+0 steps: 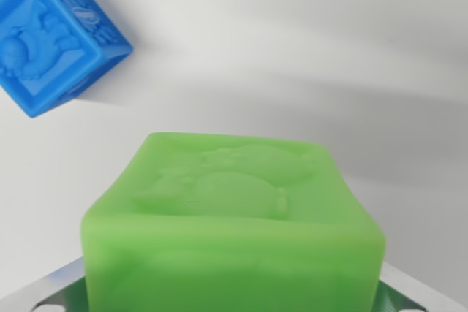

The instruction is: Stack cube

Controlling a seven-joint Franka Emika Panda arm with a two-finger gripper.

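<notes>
Bright, even light fills the wrist view, and the white tabletop (307, 49) reads pale grey without harsh glare. Broad, soft-edged shadow bands cross it diagonally on the wrist view's right. The blue cube (55, 42) is fairly sharp, its embossed relief legible, and it throws a faint shadow to its right and beneath. The green cube (234, 231), close to the lens, is blurred (its near face most of all), its relief smeared and edges glowing. The metal claw fingers (51, 290) at the bottom corners are out of focus, with a dull sheen.
</notes>
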